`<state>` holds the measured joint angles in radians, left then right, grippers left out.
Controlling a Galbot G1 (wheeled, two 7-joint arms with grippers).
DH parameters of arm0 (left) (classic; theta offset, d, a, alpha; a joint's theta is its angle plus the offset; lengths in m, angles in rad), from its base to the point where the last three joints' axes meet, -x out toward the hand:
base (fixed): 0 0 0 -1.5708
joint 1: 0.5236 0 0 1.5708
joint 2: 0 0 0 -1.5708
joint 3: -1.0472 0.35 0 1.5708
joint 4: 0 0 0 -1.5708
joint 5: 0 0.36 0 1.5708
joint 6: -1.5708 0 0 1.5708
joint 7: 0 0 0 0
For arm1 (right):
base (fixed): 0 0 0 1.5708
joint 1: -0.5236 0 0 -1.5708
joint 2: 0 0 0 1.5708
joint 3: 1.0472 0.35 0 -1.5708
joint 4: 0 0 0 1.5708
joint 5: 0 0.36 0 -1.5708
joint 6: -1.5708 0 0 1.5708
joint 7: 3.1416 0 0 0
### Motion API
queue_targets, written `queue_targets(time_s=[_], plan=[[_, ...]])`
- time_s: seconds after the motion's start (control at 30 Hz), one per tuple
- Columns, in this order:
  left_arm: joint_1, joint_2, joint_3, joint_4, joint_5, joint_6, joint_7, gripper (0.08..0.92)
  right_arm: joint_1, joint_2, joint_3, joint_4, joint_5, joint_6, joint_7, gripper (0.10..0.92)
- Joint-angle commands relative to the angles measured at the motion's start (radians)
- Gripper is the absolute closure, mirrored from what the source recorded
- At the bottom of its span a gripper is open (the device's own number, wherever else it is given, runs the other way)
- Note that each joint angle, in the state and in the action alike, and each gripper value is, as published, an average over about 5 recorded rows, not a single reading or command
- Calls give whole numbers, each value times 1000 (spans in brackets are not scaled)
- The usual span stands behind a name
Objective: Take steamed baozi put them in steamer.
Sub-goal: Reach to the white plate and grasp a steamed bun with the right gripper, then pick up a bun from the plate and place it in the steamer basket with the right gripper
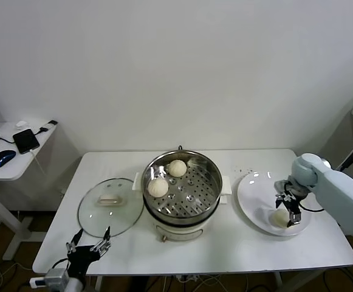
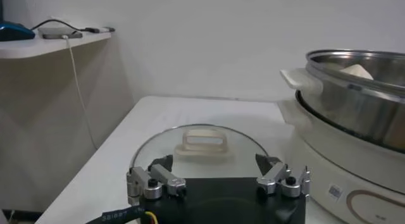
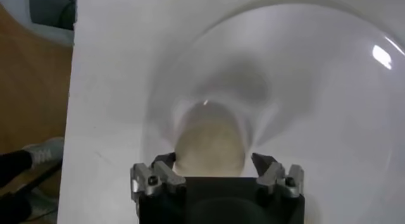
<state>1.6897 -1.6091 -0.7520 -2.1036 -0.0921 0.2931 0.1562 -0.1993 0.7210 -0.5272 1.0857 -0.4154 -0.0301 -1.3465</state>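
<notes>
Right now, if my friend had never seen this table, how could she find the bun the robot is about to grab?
Find the big shiny steamer in the middle of the table, then look to the flat white plate beside it. The bun lies there between the fingers of the right hand. It is the only bun on the plate; the others sit inside the steamer.

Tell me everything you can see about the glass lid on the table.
The glass lid is round, clear and shallowly domed, with a cream loop handle on top. It lies flat, handle up, on the white table, just left of the steamer and apart from it. The left gripper hovers near its front edge, not touching.
</notes>
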Motion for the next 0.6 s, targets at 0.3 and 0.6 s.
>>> queue_targets(time_s=[0.3, 0.6], plan=[[-5, -4, 3, 7, 4, -2, -1, 177, 15, 11, 28, -14, 23, -7, 1, 448], [-33, -5, 8, 16, 27, -8, -9, 177, 315, -9, -119, 44, 167, -50, -42, 456]])
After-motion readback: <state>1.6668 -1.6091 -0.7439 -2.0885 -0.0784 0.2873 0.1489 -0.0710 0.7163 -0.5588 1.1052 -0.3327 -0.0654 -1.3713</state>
